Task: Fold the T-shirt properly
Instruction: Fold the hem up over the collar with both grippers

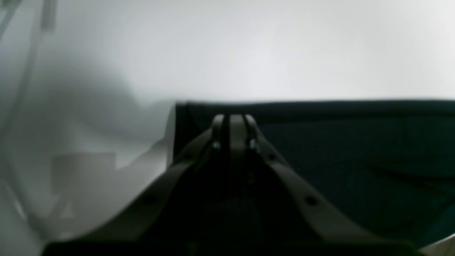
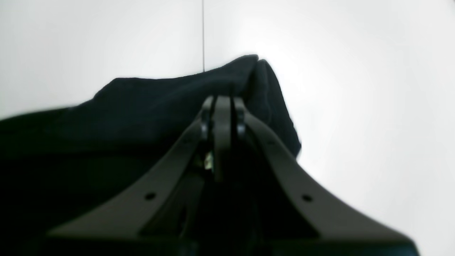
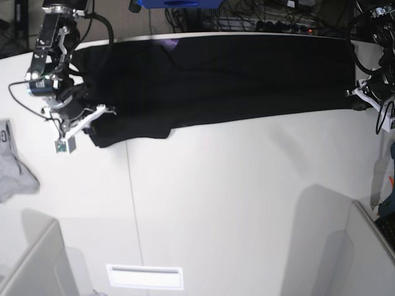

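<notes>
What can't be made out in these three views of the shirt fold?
- T-shirt print: base view shows only a purple sliver near the collar; the fabric hides the rest.
- Left gripper: small at the base view's right edge; its grip is unclear. Left wrist view is blurred.
- Right gripper: its own fingers block any pinched cloth.
- Grey cloth: cut by the base view's left edge.

White table (image 3: 234, 185) under bright, even light, split by a thin seam. Beyond its far edge, tangled cables (image 3: 271, 18) on dark floor. Against its left edge, small grey cloth (image 3: 13, 163).
</notes>
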Robot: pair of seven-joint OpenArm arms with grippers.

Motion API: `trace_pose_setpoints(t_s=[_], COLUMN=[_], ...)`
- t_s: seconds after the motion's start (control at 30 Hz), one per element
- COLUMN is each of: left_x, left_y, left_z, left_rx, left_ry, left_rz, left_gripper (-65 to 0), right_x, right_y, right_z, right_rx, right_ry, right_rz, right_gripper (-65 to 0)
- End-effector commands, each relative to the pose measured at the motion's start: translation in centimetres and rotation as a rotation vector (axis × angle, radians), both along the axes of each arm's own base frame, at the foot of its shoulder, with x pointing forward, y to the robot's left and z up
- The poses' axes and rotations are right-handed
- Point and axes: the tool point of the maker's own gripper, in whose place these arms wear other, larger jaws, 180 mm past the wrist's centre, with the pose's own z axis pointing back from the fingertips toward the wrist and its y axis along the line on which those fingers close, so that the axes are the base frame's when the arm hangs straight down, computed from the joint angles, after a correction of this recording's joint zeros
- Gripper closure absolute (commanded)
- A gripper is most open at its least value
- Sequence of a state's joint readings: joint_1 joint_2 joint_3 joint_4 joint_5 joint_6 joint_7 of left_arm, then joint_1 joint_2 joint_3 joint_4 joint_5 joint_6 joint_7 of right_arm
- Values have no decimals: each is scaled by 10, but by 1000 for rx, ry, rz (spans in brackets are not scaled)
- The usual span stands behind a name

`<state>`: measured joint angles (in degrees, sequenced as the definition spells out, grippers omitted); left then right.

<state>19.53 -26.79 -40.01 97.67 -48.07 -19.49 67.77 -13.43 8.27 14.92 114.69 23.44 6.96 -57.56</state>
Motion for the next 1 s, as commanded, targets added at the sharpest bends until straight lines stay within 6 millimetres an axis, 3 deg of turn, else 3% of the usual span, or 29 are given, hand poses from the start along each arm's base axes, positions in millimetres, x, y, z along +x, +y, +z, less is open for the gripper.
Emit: trace_pose_setpoints(t_s=[0.0,0.13,0.3,0.63,0.8,0.97], left_x=[6,6,6,5,-3,-14], left_y=[7,11,12,13,11,9], left_z=[13,16,16,17,11,9], left_rx=[30,51,52,52,50,61], left_ry=[-36,-30,-25,-23,10,34], left_rz=[-9,-20,-22,-22,-31,-42], left_gripper=[0,0,0,0,0,0], right_x=[0,-23,-32,-56,-60,-71], right_y=[1,9,9,10,-3,-4], right_z=[6,-1,12,13,24,21], right_rx=[18,174,348,483,540,546], right_ry=[-31,-4,-56,-32,-56,-22], right_rz=[-4,-39,-71,-105,-137,-132], right_gripper=[0,0,0,0,0,0])
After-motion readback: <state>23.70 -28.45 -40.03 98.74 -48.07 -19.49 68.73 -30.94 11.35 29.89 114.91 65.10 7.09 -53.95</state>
